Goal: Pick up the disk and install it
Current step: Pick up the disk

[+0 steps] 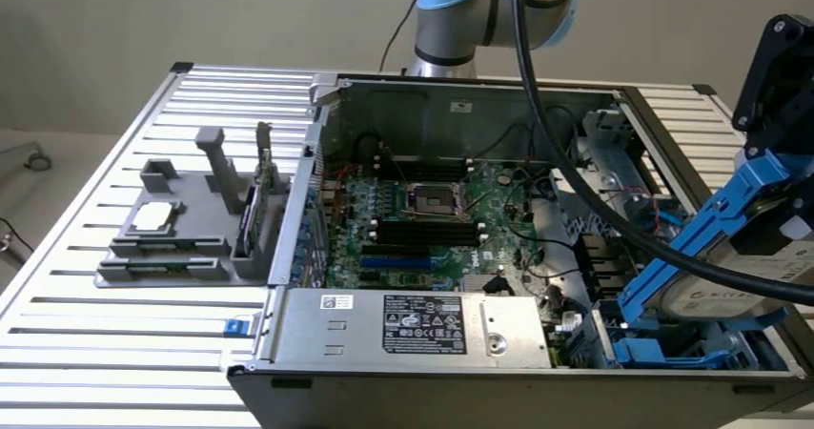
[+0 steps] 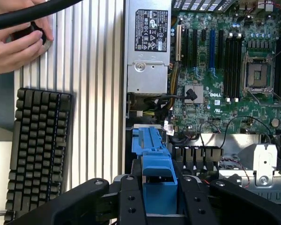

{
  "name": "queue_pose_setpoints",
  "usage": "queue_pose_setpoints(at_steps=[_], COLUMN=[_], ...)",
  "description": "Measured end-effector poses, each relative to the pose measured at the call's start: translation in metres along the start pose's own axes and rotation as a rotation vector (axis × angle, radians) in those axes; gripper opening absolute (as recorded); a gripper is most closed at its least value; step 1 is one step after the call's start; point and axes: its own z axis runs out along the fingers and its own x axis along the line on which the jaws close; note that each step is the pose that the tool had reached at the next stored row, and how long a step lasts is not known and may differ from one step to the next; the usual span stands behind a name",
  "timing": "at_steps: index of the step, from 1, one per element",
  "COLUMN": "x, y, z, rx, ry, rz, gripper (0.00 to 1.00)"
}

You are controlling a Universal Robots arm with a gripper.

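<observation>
The disk (image 1: 719,294), silver-grey with a white label in a bright blue carrier (image 1: 712,229), hangs tilted over the drive bay (image 1: 674,355) at the front corner of the open computer case, on the exterior view's right. My gripper (image 1: 779,224) is shut on it, black jaws clamped on the carrier's upper end. In the wrist view the blue carrier (image 2: 155,168) sits between my two black fingers (image 2: 131,199), pointing down toward blue bay parts (image 2: 147,137) beside the motherboard (image 2: 225,70).
The case (image 1: 334,143) holds a power supply (image 1: 420,324) at its front. A thick black cable (image 1: 598,214) crosses above the board. A grey fixture (image 1: 178,234) stands on the slatted table on the exterior view's left. A keyboard (image 2: 37,150) and a person's hand (image 2: 14,44) lie beside the case.
</observation>
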Motion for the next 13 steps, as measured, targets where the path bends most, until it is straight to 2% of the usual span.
queue_pose_setpoints(at_steps=[4, 9, 13], x=[-0.002, -0.002, -0.009], y=[-0.0004, -0.0011, -0.0017], z=[0.0074, 0.0159, 0.0207], rx=[0.0000, 0.0000, 0.0000], ry=[-0.0045, -0.0044, -0.0046], rz=[0.000, 0.000, 0.000], gripper=[0.33, 0.33, 0.33])
